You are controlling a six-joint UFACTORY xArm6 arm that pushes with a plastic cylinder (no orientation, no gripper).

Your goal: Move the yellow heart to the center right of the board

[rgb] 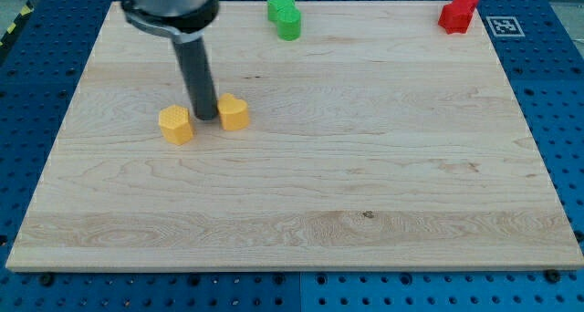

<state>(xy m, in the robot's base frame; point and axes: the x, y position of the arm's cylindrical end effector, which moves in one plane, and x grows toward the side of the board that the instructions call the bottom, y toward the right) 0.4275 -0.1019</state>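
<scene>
A yellow heart block [234, 113] lies on the wooden board [365, 193] in its left half, a little above mid-height. My tip [206, 117] stands just at the heart's left side, touching or nearly touching it. A second yellow block, roughly hexagonal [175, 125], lies just to the left of the tip, so the tip is between the two yellow blocks. The rod rises toward the view's top left.
A green block [285, 15], star-like in shape, lies near the board's top edge at centre. A red block [458, 11] lies at the top right corner. A blue perforated table surrounds the board.
</scene>
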